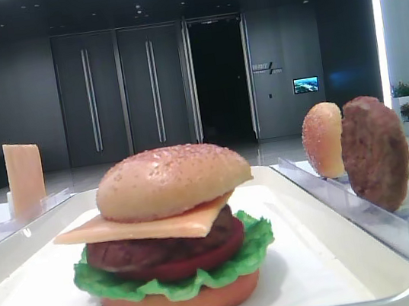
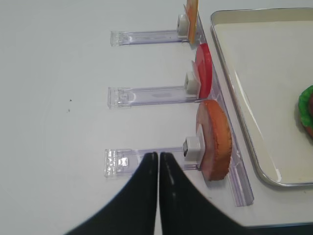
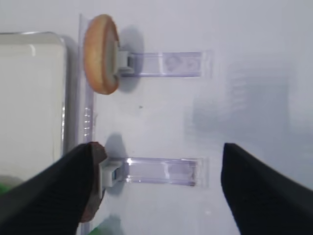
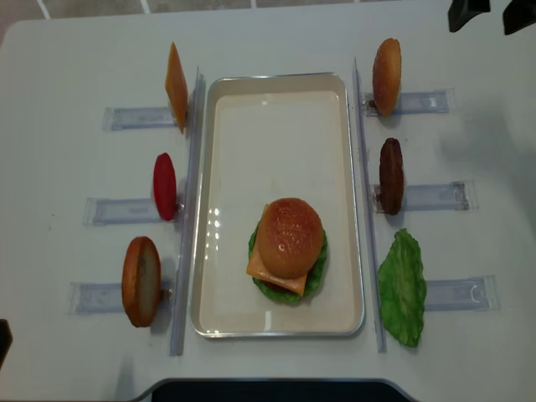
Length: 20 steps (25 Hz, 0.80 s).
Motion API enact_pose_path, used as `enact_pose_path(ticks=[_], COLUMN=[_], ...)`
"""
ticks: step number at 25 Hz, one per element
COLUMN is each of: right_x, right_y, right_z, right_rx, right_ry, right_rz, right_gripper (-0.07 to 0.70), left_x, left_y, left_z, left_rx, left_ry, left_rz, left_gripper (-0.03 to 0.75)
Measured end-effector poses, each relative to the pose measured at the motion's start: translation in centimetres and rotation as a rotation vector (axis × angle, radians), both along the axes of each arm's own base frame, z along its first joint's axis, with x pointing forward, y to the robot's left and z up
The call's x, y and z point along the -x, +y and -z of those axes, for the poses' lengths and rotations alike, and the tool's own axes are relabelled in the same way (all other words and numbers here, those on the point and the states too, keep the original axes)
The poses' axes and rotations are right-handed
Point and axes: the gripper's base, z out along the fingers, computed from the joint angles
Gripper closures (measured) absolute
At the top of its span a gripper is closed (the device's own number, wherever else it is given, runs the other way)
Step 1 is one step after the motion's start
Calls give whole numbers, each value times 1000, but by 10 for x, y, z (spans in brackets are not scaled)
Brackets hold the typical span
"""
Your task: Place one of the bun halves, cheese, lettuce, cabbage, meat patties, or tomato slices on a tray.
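Note:
A stacked burger stands on the white tray, topped by a sesame bun half over cheese. On the right racks stand another bun half, a meat patty and lettuce. On the left racks are cheese, a tomato slice and a flat bun bottom. My right gripper is open and empty above the patty's rack, its left finger partly hiding the patty. My left gripper is shut and empty beside the bun bottom.
Clear plastic racks run along both long sides of the tray, each with a strip reaching outward across the white table. The table's front edge is close to the tray's near end.

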Motion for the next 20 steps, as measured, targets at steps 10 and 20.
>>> enact_pose_path(ticks=[10,20], right_x=[-3,2], right_y=[-58,-62], right_z=[1,3], right_rx=[88,129], right_ry=[-6,3], right_rz=[119,122], right_gripper=[90,90], left_x=[0,0], left_y=[0,0], left_z=[0,0], left_rx=[0,0], left_ry=[0,0], left_rz=[0,0], left_gripper=[715,715])
